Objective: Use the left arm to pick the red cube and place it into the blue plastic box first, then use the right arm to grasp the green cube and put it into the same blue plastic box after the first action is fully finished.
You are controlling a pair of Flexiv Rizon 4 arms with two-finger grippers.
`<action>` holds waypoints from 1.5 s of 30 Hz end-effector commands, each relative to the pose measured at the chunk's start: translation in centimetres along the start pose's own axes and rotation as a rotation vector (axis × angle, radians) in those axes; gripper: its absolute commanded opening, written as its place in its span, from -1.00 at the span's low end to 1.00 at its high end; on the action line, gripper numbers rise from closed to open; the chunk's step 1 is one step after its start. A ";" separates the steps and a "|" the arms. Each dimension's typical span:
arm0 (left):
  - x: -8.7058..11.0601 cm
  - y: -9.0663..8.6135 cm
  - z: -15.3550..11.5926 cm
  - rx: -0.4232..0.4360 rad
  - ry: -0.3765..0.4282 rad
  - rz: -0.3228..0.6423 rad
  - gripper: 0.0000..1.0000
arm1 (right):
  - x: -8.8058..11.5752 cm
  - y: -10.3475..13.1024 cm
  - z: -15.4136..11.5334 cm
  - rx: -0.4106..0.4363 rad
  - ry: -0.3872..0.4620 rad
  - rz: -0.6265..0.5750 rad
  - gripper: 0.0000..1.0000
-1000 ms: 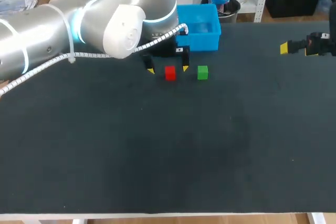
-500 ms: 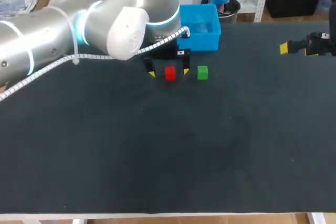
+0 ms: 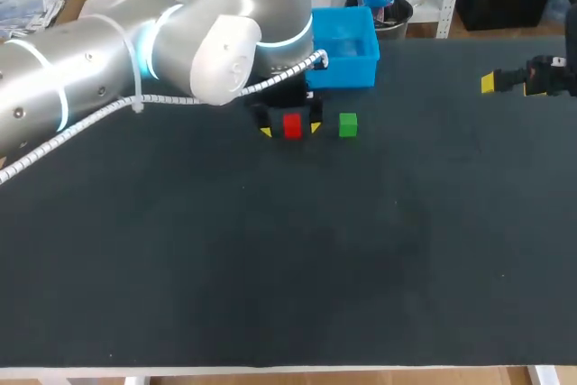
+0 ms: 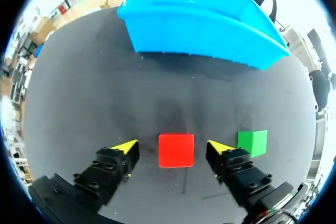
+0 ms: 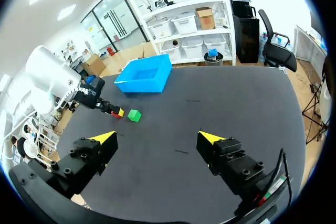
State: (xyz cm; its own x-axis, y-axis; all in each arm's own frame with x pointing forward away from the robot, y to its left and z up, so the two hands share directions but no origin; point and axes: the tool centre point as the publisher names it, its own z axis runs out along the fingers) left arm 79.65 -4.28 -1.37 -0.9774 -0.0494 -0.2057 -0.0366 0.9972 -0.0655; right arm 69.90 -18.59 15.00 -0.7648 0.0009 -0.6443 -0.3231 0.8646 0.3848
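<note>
Your black table carries everything. Your left arm sweeps in over its far side, and its bulky elbow hides part of the table there in the head view. The blue plastic box sits at the far edge, just beyond the left gripper, with nothing visible inside it. Your right gripper hangs well off to the right side with its fingers spread wide and nothing between them.

The green cube rests on the table just beside the outer face of 1 left finger, so that finger stands between the 2 cubes. The red cube lies on the table between the left gripper's 2 yellow tips; a narrow gap shows on each side, so the fingers are parted and not gripping.

Compared with 1.0 s ago, the left gripper has dropped lower around the red cube and its tips sit closer in. Both cubes and the right arm have not moved.
</note>
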 end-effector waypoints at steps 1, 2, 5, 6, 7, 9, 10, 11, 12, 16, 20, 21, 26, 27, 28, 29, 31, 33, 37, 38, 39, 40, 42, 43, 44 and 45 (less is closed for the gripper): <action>-0.4 -0.2 0.4 -0.008 0.006 -0.001 -1.00 | 0.0 0.0 0.1 0.002 0.001 0.000 1.00; -0.4 -0.2 0.4 -0.008 0.006 -0.002 -1.00 | 0.0 0.0 0.1 0.002 0.001 0.000 1.00; -0.4 -0.2 0.4 -0.008 0.002 -0.002 -1.00 | 0.0 0.0 0.1 0.002 0.001 0.000 1.00; -0.4 -0.2 0.4 -0.008 0.001 -0.001 -1.00 | 0.0 0.0 0.1 0.002 0.001 0.000 1.00; -0.4 -0.2 0.4 -0.009 0.000 -0.001 -1.00 | 0.0 0.0 0.1 0.002 0.001 0.000 1.00; -0.3 -0.2 0.3 -0.010 -0.002 0.000 -1.00 | 0.0 0.0 0.1 0.002 0.001 0.000 1.00; -0.3 -0.2 0.3 -0.010 -0.003 0.002 -1.00 | 0.0 0.0 0.1 0.002 0.001 0.000 1.00; -0.2 -0.2 0.3 -0.011 -0.004 0.003 -1.00 | 0.0 0.0 0.1 0.002 0.001 0.000 1.00; -0.2 -0.2 0.2 -0.012 -0.005 0.004 -1.00 | 0.0 0.0 0.1 0.002 0.001 0.000 1.00; -0.1 -0.1 -0.8 -0.006 -0.012 0.005 -1.00 | 0.0 0.0 0.1 0.002 0.001 0.000 1.00; -0.2 0.2 -2.7 0.006 -0.041 0.009 -1.00 | 0.0 0.0 0.1 0.002 0.001 0.000 1.00; -0.3 0.3 -3.3 0.008 -0.051 0.010 -1.00 | 0.0 0.0 0.1 0.002 0.001 0.000 1.00; -1.1 0.8 -6.4 0.018 -0.087 0.016 -1.00 | 0.0 0.0 0.1 0.002 0.001 0.000 1.00; -1.3 0.9 -7.1 0.027 -0.090 0.017 -1.00 | 0.0 0.0 0.1 0.002 0.001 0.000 1.00; -1.4 0.9 -7.5 0.027 -0.098 0.020 -1.00 | 0.0 0.0 0.1 0.002 0.001 0.000 1.00; -1.7 1.1 -8.2 0.034 -0.112 0.024 -1.00 | 0.0 0.0 0.1 0.002 0.001 0.000 1.00; -2.0 1.3 -9.2 0.041 -0.122 0.031 -1.00 | 0.0 0.0 0.1 0.002 0.001 0.000 1.00; -2.3 1.5 -10.1 0.049 -0.135 0.040 -1.00 | 0.0 0.0 0.1 0.002 0.001 0.000 1.00; -2.8 1.9 -11.2 0.053 -0.151 0.066 -1.00 | 0.0 0.0 0.1 0.002 0.001 0.000 1.00; -2.9 2.1 -11.3 0.058 -0.154 0.077 -1.00 | 0.0 0.0 0.1 0.002 0.001 0.000 1.00; -3.0 2.2 -11.4 0.065 -0.155 0.088 -1.00 | 0.0 0.0 0.1 0.002 0.001 0.000 1.00; -3.2 2.4 -11.6 0.070 -0.158 0.095 -1.00 | 0.0 0.0 0.1 0.002 0.001 0.000 1.00; -3.6 2.8 -12.0 0.111 -0.175 0.145 -1.00 | 0.0 0.0 0.1 0.002 0.001 0.000 1.00; -3.9 3.0 -12.1 0.118 -0.188 0.156 -1.00 | 0.0 0.0 0.1 0.002 0.001 0.000 1.00; -4.1 3.3 -12.3 0.116 -0.199 0.166 -1.00 | 0.0 0.0 0.1 0.002 0.001 0.000 1.00; -4.4 3.5 -12.4 0.145 -0.211 0.195 -1.00 | 0.0 0.0 0.1 0.002 0.001 0.000 1.00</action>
State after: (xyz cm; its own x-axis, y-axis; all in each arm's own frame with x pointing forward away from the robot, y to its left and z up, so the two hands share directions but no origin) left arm 81.40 -1.18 11.41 -0.9084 0.0959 -0.4069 0.1448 0.9853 -0.0910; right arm 69.90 -18.59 15.00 -0.7648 0.0009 -0.6443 -0.3232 0.8646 0.3848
